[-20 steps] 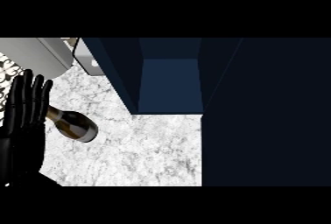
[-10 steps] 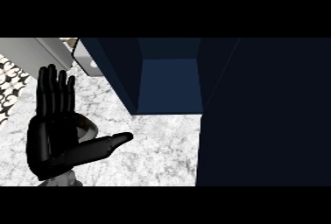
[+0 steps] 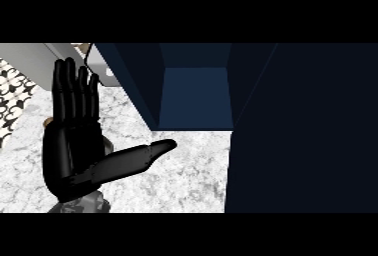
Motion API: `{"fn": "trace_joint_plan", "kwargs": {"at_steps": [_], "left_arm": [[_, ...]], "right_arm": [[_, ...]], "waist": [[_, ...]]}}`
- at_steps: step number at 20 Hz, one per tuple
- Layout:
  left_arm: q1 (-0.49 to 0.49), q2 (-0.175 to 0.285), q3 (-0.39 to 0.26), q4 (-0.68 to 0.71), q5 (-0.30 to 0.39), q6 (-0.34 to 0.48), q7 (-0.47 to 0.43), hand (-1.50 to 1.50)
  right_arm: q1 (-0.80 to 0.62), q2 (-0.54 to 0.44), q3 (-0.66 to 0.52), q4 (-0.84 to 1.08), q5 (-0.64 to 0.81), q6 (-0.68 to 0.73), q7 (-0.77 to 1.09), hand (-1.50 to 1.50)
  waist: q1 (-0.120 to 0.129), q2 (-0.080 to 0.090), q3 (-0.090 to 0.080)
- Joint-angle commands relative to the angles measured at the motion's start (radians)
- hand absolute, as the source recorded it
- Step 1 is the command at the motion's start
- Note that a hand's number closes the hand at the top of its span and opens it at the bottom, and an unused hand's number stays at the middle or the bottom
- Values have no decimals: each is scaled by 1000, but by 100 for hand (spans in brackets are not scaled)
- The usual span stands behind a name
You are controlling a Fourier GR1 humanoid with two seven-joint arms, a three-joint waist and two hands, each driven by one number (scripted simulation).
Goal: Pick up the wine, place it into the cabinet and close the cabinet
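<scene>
Marble counter (image 3: 184, 185), navy cabinet (image 3: 196, 95) open, L hand (image 3: 74, 150) flat

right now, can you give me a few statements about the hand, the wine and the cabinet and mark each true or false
1. The left hand is open, its fingers straight and its thumb spread to the side. True.
2. The right hand reaches into the cabinet. False: no right hand shows in the head view.
3. The cabinet stands open, showing a dark blue compartment. True.
4. The wine bottle stands inside the cabinet. False: no bottle shows in the compartment; only a tan sliver peeks out at the left hand's left edge, over the counter.
5. The counter has a grey-white marbled top. True.
</scene>
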Motion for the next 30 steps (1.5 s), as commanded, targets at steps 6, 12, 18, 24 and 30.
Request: {"fn": "trace_joint_plan", "kwargs": {"at_steps": [6,12,18,24,30], "left_arm": [[-24,-1,-81,-82,-134,126,157,-150],[-16,22,15,-102,-114,72,182,-150],[56,7,-37,-222,-263,89,282,-150],[88,63,91,-279,-185,31,313,-150],[187,98,185,-350,-88,-12,292,-150]], "right_arm": [[-84,19,55,-95,51,-53,169,-150],[-3,6,11,-158,-7,-13,165,-150],[-113,17,-1,-131,8,-55,221,-150],[-119,-3,-54,-170,-23,-52,256,-150],[-68,19,0,-213,22,-51,258,-150]], "waist": [[5,-1,0],[-1,0,0],[3,-1,0],[3,0,0],[2,-2,0]]}}
